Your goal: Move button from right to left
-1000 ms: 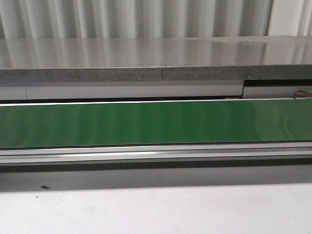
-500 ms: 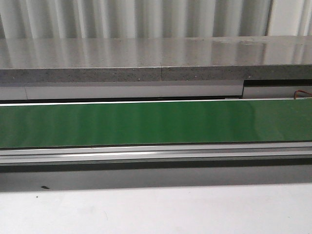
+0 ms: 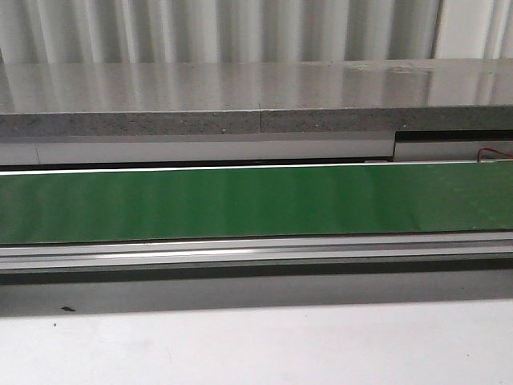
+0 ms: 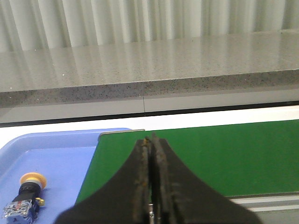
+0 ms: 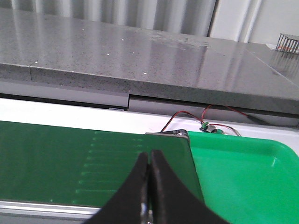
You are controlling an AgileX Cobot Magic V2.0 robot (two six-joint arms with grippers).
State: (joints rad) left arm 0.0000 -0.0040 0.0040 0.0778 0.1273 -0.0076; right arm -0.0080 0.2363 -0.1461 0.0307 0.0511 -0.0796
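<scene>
Front view: green conveyor belt (image 3: 256,200) beneath grey stone ledge (image 3: 256,96), corrugated wall (image 3: 224,32) behind. Button (image 4: 25,196) lying in blue tray (image 4: 60,163), seven o'clock of closed, empty left gripper (image 4: 150,140). Right gripper (image 5: 148,156) likewise closed, empty; green tray (image 5: 243,177) cropped.

Front view faces belt (image 3: 240,200) close; wrist views overlook opposite ends

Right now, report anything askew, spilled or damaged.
Little stands out. The button lies on its side in the blue tray; loose red and black wires trail behind the green tray. No spills.
</scene>
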